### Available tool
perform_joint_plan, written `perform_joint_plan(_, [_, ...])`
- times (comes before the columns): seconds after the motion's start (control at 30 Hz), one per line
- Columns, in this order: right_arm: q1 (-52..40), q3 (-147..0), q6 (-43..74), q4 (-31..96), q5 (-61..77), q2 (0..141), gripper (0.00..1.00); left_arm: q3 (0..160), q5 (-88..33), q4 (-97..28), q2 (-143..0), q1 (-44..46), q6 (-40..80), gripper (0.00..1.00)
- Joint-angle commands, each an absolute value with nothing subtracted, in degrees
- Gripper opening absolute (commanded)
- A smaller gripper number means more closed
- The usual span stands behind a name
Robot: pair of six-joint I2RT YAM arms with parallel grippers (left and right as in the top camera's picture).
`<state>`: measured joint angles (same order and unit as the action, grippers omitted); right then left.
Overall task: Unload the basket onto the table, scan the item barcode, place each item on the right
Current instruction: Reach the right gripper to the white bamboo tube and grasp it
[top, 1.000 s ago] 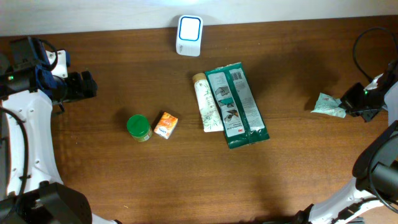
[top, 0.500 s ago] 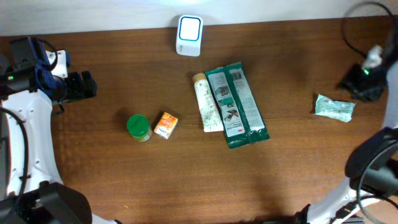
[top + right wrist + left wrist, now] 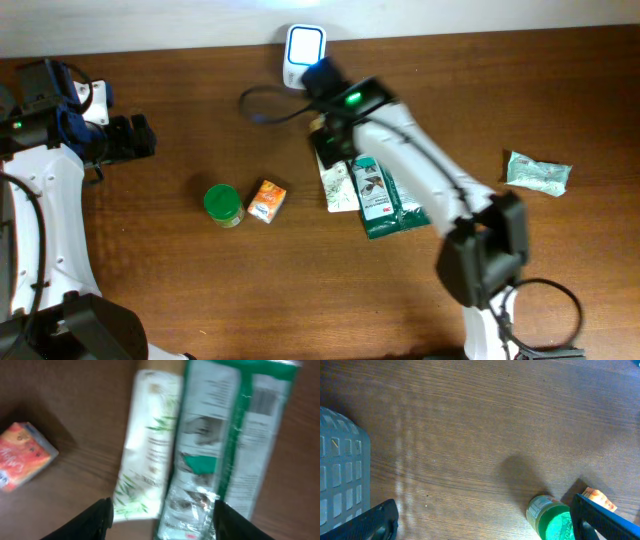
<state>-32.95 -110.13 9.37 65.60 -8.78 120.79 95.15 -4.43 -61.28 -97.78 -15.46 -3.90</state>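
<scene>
Hanging over the middle of the table point(image 3: 150, 290), the right gripper point(image 3: 332, 150) sits above the far ends of a white tube point(image 3: 338, 190) and a green packet point(image 3: 392, 200). The two lie side by side and touching, the tube on the left. The jaws stand well apart and hold nothing. In the right wrist view the two fingers point(image 3: 97, 520) show on either side of the tube and the packet's left half.

The green packet is long, flat and shiny, with two white printed panels running its length. The left panel carries a dark picture and a green shape. Near the far end of the right panel is a patch of fine dark bars, too blurred to read. The tube is white with green leaf sprigs and has a tan cap at its far end.

Beyond them, at the far edge, stands the scanner point(image 3: 304, 57), white with a blue-lit face. Left of the tube is a small orange box point(image 3: 266, 200), and just beside it a jar with a green lid point(image 3: 223, 205). A small pale green pouch point(image 3: 538, 172) lies well apart at the right.

The left gripper point(image 3: 140, 137) is at the far left above bare wood, jaws spread wide and empty. Its wrist view shows the jar and the box near the finger on the right of that view.
</scene>
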Motion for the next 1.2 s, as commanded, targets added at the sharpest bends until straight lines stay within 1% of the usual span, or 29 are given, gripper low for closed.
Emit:
perform_joint_plan(0.0, [-37.91,-110.56,10.15,64.60,-18.68,126.26,0.69,95.72,-4.64,-61.21,-97.60,-15.81,-4.82,0.99])
perform_joint_plan(0.13, [-40.80,-110.56,8.93,65.10,-20.21,131.85,0.72,95.72,-4.64,-61.21,-97.60,-15.84,-4.82,0.99])
perform_joint_plan(0.17, [-41.45,-110.56,7.29,65.60,-20.38,132.94,0.77,95.72,-4.64,-61.19,-97.60,-15.84,-4.82,0.99])
perform_joint_plan(0.27, [-42.78,-110.56,7.33,67.31,-24.25,135.41,0.79,95.72,-4.67,-61.21,-97.60,-15.81,-4.82,0.99])
perform_joint_plan(0.33, [-43.07,-110.15,7.60,68.90,-26.11,135.72,0.82,95.72,-4.67,-61.23,-97.60,-15.84,-4.82,0.99])
perform_joint_plan(0.6, [-43.03,-109.12,9.13,71.99,-27.07,135.72,0.84,95.72,-4.67,-61.21,-97.60,-15.84,-4.82,0.99])
perform_joint_plan(0.73, [-42.24,-103.42,9.50,68.58,-28.05,135.76,0.82,95.72,-4.67,-61.21,-97.60,-15.81,-4.82,0.99])
perform_joint_plan(0.8, [-41.23,-101.51,9.50,67.68,-28.77,135.76,0.75,95.72,-4.64,-61.21,-97.60,-15.84,-4.82,0.99])
perform_joint_plan(0.83, [-40.77,-101.34,9.52,67.70,-28.73,135.76,0.67,95.72,-4.67,-61.21,-97.60,-15.84,-4.82,0.99])
perform_joint_plan(0.87, [-40.40,-101.32,9.52,67.68,-28.51,135.76,0.56,95.72,-4.67,-61.21,-97.60,-15.84,-4.82,0.99])
perform_joint_plan(0.9, [-40.32,-101.34,9.50,67.64,-28.32,135.74,0.42,95.72,-4.67,-61.21,-97.60,-15.81,-4.82,0.99])
perform_joint_plan(0.93, [-40.32,-101.32,9.50,67.64,-28.32,135.74,0.30,95.72,-4.67,-61.21,-97.60,-15.81,-4.82,0.99])
perform_joint_plan(0.97, [-40.45,-101.34,9.47,67.44,-28.32,135.74,0.14,95.72,-4.67,-61.21,-97.60,-15.81,-4.84,0.99])
perform_joint_plan(1.0, [-40.47,-101.34,9.47,67.22,-28.34,135.74,0.04,95.72,-4.67,-61.21,-97.60,-15.84,-4.82,0.99])
perform_joint_plan(1.1, [-40.47,-102.67,9.41,67.64,-27.57,135.66,0.04,95.72,-4.64,-61.21,-97.60,-15.84,-4.82,0.99])
perform_joint_plan(1.17, [-40.40,-105.80,8.54,69.25,-22.87,135.17,0.04,95.72,-4.67,-61.21,-97.60,-15.84,-4.84,0.99])
